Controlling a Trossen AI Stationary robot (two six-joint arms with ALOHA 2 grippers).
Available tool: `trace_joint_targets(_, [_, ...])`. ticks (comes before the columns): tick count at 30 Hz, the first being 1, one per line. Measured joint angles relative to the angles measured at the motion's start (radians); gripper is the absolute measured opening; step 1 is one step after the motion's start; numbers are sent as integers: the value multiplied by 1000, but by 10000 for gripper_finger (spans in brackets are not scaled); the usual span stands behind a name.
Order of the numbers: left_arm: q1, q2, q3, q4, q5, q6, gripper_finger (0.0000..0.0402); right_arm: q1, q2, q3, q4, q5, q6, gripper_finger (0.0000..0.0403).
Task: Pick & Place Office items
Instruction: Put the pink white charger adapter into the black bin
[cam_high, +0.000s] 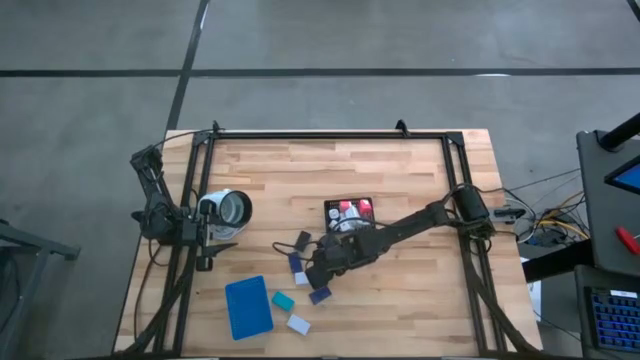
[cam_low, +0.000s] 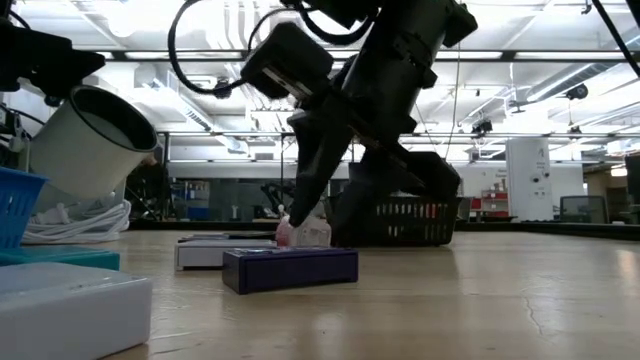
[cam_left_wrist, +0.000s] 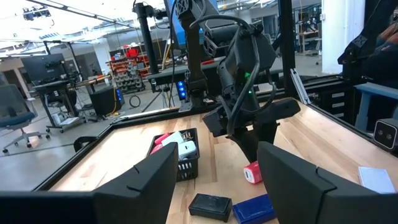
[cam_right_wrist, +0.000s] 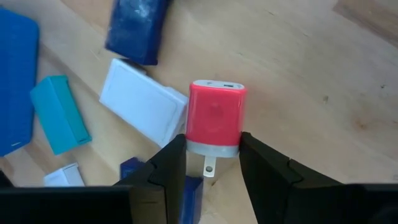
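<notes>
My right gripper (cam_right_wrist: 213, 149) reaches from the table's right side to its middle (cam_high: 316, 272) and is shut on a red charger plug (cam_right_wrist: 214, 115) with a white pronged end. Around it lie small flat blocks: navy (cam_high: 320, 295), white (cam_high: 301, 278), navy (cam_high: 295, 263), black (cam_high: 303, 240), teal (cam_high: 283, 300) and white (cam_high: 298, 323). The black mesh basket (cam_high: 330, 207) just beyond holds red, pink and white pieces. My left gripper (cam_left_wrist: 214, 186) waits open at the table's left edge (cam_high: 222, 240). My right gripper pinches the red plug by its white pronged end (cam_right_wrist: 211, 148) between the two fingers (cam_right_wrist: 168, 168). The fingers come slanting down from the table's right. The plug's red body points away from the wrist. It sits at table height (cam_left_wrist: 252, 172); whether it is lifted clear I cannot tell.
A flat blue tray (cam_high: 248, 307) lies near the table's front left, by the teal block. A white cylinder (cam_high: 230, 207) stands out beside the left arm. Black frame rails (cam_high: 330, 133) run along the far, left and right edges. Bare wood lies to the right and far side.
</notes>
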Motion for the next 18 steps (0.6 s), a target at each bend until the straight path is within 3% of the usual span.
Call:
trace_joint_targets(11, [0,0,0,0,0,0,225,-1,-59,63,-138,16,-60,131])
trace_joint_targets(18, [0,0,0,0,0,0,225,-28,-142,68,-247,91,-98,131])
